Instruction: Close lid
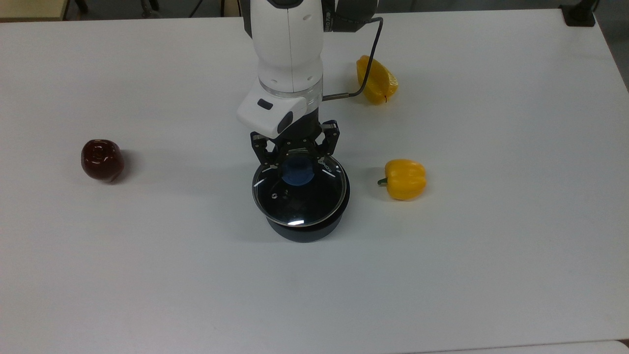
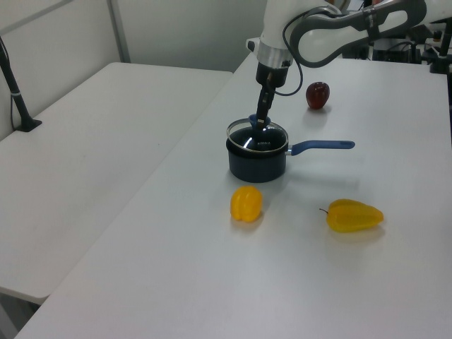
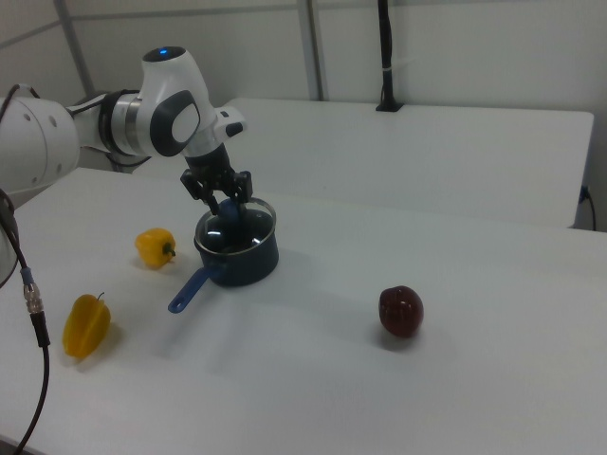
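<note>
The claw [image 1: 295, 156] comes straight down from above and is clamped on the blue knob [image 1: 296, 170] in the middle of the lid [image 1: 299, 191]. Holding the knob is a good idea, because the glass is flat and slippery and the knob is the only part that sticks up.

The lid sits over the black pot [image 1: 308, 227], but its metal rim does not quite line up with the top of the pot. From the left view it looks tilted and almost down on the pot [image 2: 257, 164]. The rim is not yet touching all the way around.

The pot's long blue handle [image 2: 321, 146] sticks out to the side, away from the claw, so it is not in the way.

2 yellow peppers [image 1: 405, 179] [image 1: 376, 80] and 1 dark red apple [image 1: 101, 160] lie on the white counter [image 1: 147, 270], well apart from the pot. They will not bump anything.

I think the job is nearly done. The claw just needs to set the lid down level, let go and lift up.
</note>
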`<state>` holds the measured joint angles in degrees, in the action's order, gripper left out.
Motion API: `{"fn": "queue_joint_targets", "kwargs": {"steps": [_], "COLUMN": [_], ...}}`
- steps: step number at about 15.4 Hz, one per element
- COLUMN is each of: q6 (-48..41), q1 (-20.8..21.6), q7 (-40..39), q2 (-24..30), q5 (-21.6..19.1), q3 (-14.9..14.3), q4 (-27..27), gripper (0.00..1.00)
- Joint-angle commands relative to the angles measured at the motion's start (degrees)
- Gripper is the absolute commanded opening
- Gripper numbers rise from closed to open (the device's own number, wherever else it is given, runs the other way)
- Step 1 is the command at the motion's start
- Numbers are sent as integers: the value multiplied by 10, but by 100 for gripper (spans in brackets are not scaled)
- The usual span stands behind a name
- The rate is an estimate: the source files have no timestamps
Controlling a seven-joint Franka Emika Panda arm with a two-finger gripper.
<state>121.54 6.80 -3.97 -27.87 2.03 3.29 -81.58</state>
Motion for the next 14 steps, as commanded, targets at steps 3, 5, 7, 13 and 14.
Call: {"fn": "queue_joint_targets", "kwargs": {"steps": [3,5,7,13,14], "q6": [3,2,2,2,2], "q1": [10,11,10,13,13], "q7": [1,1,1,1,1], "q2": [4,5,4,1,1], "q5": [-10,-9,-7,-3,-3], "q3": [-3,-3,-3,-4,-4], "q4": [1,-1,-2,-4,-4], "gripper": [41,41,41,43,43]}}
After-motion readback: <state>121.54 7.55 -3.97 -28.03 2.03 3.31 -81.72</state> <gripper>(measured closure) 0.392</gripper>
